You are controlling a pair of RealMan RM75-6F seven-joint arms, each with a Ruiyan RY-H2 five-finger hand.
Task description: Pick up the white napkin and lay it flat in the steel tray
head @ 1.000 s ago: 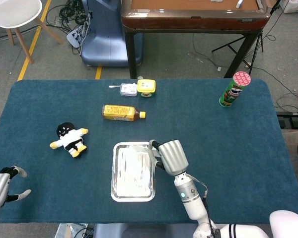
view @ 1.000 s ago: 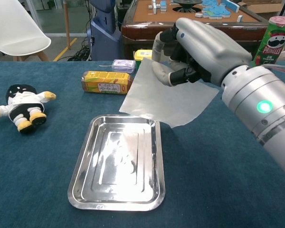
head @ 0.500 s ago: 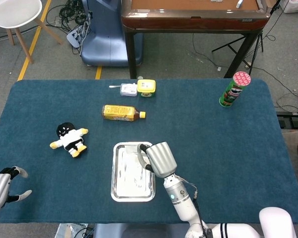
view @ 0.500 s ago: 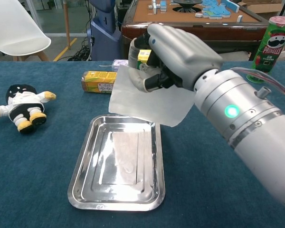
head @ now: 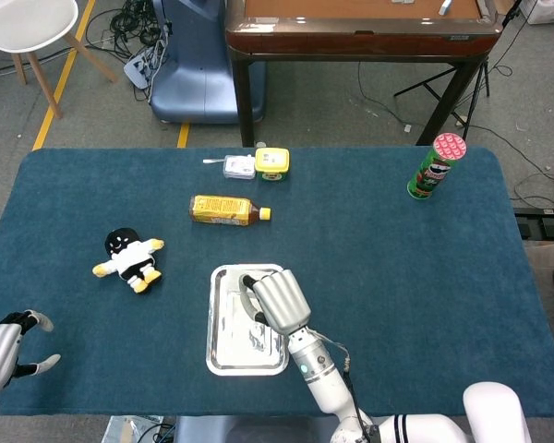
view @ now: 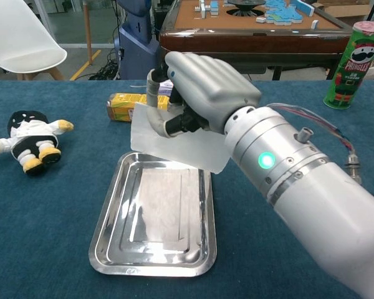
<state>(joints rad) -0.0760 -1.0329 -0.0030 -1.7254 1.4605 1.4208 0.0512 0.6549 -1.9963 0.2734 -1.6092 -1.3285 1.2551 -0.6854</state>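
My right hand [view: 196, 93] [head: 274, 300] pinches the upper edge of the white napkin [view: 181, 144], which hangs slanted in the air over the far end of the steel tray [view: 106, 224]. The tray [head: 220, 355] lies on the blue table just in front of me; its shiny floor mirrors the napkin. In the head view the hand covers most of the napkin. My left hand [head: 5, 349] hovers over the table's near left corner, fingers apart, holding nothing.
A black and white plush doll [head: 131, 257] lies left of the tray. Behind the tray lie a yellow bottle [head: 224, 209], a small white pack [head: 239, 167] and a yellow box [head: 272, 163]. A green Pringles can [head: 434, 167] stands far right.
My right hand has carried the napkin leftward, from beside the tray's right edge to above its far end. The left hand stays put.
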